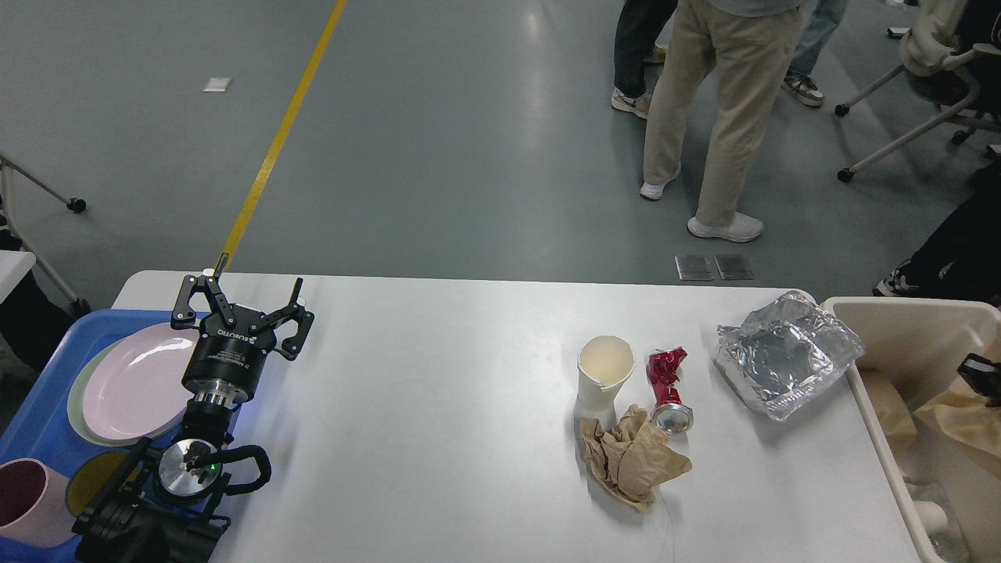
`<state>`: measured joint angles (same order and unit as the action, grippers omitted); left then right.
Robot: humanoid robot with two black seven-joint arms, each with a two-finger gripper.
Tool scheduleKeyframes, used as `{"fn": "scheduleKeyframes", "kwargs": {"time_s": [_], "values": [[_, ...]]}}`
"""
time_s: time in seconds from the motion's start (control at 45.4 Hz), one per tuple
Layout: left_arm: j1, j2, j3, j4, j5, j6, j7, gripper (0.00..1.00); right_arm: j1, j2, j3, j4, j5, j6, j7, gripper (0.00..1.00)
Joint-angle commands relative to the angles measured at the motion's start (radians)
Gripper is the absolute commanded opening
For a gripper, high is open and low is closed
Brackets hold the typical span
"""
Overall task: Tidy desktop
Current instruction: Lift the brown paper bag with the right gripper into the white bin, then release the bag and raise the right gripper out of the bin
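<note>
The white desktop [438, 407] fills the lower view. On its right half lie a white paper cup [604, 379], upright, a crushed red can [669, 387], a crumpled brown paper [629, 461] and a crumpled foil container [786, 360]. My left gripper [244, 288] is open and empty at the left, above the right edge of the blue tray [39, 422], beside a pink plate [133, 383]. A small dark part of my right gripper [984, 374] shows at the right edge over the beige bin [876, 407]. Its fingers cannot be told apart.
The tray also holds a pink mug [27, 500] and a yellow dish [90, 481]. The bin holds brown paper and other waste. People [727, 117] stand on the floor beyond the far edge, and a wheeled chair [931, 86] is at the far right.
</note>
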<state>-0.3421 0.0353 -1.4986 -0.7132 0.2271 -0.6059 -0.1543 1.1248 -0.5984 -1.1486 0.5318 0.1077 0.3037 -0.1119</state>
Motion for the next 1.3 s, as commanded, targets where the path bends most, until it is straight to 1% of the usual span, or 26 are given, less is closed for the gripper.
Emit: {"fn": "scheduleKeyframes", "kwargs": {"time_s": [0.0,0.088,0.154,0.33,0.617,0.683,0.749,0.793,0.815,0.881,0.925,0.969,0.991,1.123,1.277], "values": [[-0.002,0.000,0.000,0.000,0.000,0.000,-0.001,0.97,-0.215,0.101,0.046,-0.243,0.007,-0.023,-0.003,0.00],[-0.002,0.000,0.000,0.000,0.000,0.000,-0.001,0.97,-0.361,0.158,0.066,-0.395,0.009,-0.078,-0.006,0.00],[-0.002,0.000,0.000,0.000,0.000,0.000,-0.001,0.97,-0.434,0.193,0.099,-0.453,0.009,-0.109,-0.006,0.00],[-0.002,0.000,0.000,0.000,0.000,0.000,0.001,0.97,-0.500,0.203,0.179,-0.460,0.009,-0.185,-0.005,0.00],[-0.002,0.000,0.000,0.000,0.000,0.000,-0.001,0.97,-0.557,0.227,0.184,-0.469,0.009,-0.212,-0.005,0.00],[-0.002,0.000,0.000,0.000,0.000,0.000,0.001,0.97,-0.565,0.229,0.184,-0.472,0.009,-0.236,-0.005,0.01],[-0.002,0.000,0.000,0.000,0.000,0.000,-0.001,0.97,-0.566,0.229,0.187,-0.469,0.009,-0.296,0.000,0.30],[-0.002,0.000,0.000,0.000,0.000,0.000,-0.001,0.97,-0.570,0.230,0.188,-0.467,0.009,-0.327,0.000,0.46],[0.000,0.000,0.000,0.000,0.000,0.000,0.001,0.97,-0.571,0.230,0.188,-0.466,0.009,-0.334,0.001,0.53],[-0.002,0.000,0.000,0.000,0.000,0.000,-0.001,0.97,-0.573,0.230,0.187,-0.463,0.007,-0.345,0.001,0.80],[-0.002,0.000,0.000,0.000,0.000,0.000,-0.001,0.97,-0.571,0.230,0.187,-0.463,0.007,-0.344,0.001,0.90],[-0.002,0.000,0.000,0.000,0.000,0.000,0.001,0.97,-0.566,0.230,0.188,-0.461,0.007,-0.344,0.000,0.96],[-0.002,0.000,0.000,0.000,0.000,0.000,-0.001,0.97,-0.566,0.230,0.188,-0.460,0.007,-0.344,0.001,0.97],[-0.002,0.000,0.000,0.000,0.000,0.000,-0.001,0.97,-0.565,0.230,0.190,-0.457,0.007,-0.344,0.001,1.00],[-0.002,0.000,0.000,0.000,0.000,0.000,-0.001,0.97,-0.562,0.229,0.190,-0.455,0.009,-0.345,0.001,1.00]]}}
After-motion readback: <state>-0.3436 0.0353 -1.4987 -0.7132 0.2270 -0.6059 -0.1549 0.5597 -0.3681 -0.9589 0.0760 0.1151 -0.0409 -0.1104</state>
